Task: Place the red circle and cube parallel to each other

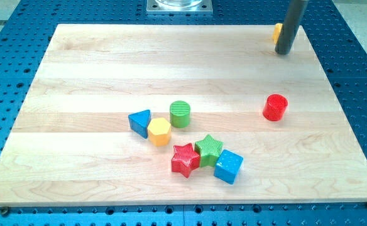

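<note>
Red circle (275,107), ribbed, upright; blue cube (228,166) well apart; my right gripper shows at the top right.

The counter (108,63) is pale wood with soft light-brown stripes in the grain. Around it is a blue base (20,12) full of little dark dots.

The round plastic block, the red circle (275,107), is bright red. The plastic blue cube (228,166) is sky blue. The ridged plastic red star (185,159) is red, and the ridged plastic green star (208,149) is green. The green cylinder (180,113) has fine green lines on top. The yellow hexagon block (159,131) is yellow. The blue triangle block (140,121) is blue. A yellow block (276,32) peeks out near the counter's top right corner. The rod above my tip (284,53) is dark grey.
</note>
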### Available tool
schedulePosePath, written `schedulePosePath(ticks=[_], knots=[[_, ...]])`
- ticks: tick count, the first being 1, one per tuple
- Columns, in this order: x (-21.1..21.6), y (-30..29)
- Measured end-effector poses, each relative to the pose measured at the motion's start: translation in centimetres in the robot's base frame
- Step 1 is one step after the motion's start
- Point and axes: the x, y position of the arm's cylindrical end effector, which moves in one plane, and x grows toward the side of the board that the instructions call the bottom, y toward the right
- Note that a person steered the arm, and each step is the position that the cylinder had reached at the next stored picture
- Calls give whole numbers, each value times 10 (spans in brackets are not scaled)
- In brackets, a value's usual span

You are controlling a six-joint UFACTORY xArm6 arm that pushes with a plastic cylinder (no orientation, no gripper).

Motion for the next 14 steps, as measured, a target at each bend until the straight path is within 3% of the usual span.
schedulePosePath(ticks=[2, 3, 4, 5, 6, 7, 8, 10, 12, 13, 14], knots=[[148, -27], [200, -41], [208, -44], [263, -101], [263, -132], [280, -123], [313, -144], [312, -176], [300, -292], [256, -356], [258, -415]])
